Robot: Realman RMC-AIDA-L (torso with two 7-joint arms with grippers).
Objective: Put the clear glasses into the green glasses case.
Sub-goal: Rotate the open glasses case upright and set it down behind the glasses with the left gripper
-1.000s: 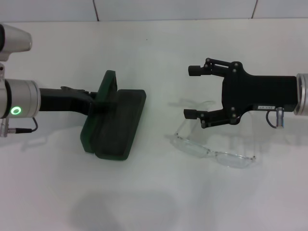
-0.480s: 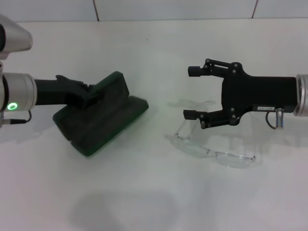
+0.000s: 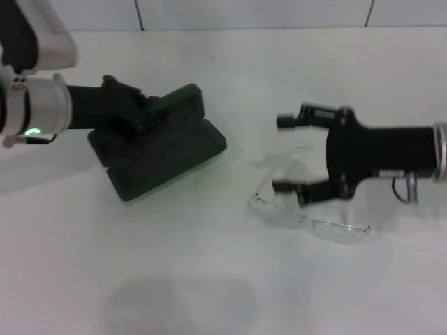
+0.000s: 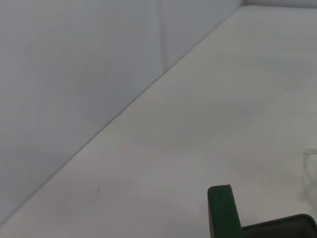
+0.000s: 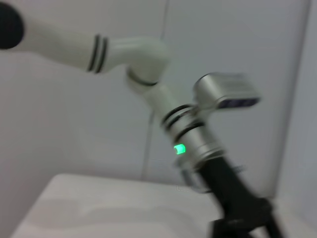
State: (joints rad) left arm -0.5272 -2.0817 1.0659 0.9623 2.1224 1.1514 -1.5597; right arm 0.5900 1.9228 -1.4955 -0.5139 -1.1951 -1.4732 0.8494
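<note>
The left gripper (image 3: 143,115) is clamped on the lid of the open case (image 3: 164,150), which is held just above the table (image 3: 209,279). Well to its right the glasses (image 3: 307,216) lie flat; the right gripper (image 3: 283,153) hangs wide open over them, holding nothing.

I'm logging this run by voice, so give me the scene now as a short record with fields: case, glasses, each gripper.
case: green glasses case held just above the table, lid raised
glasses: clear glasses on the table, outside the case
left gripper: left gripper at the case lid, fingers hidden
right gripper: right gripper open, over the glasses' far arm, holding nothing
</note>
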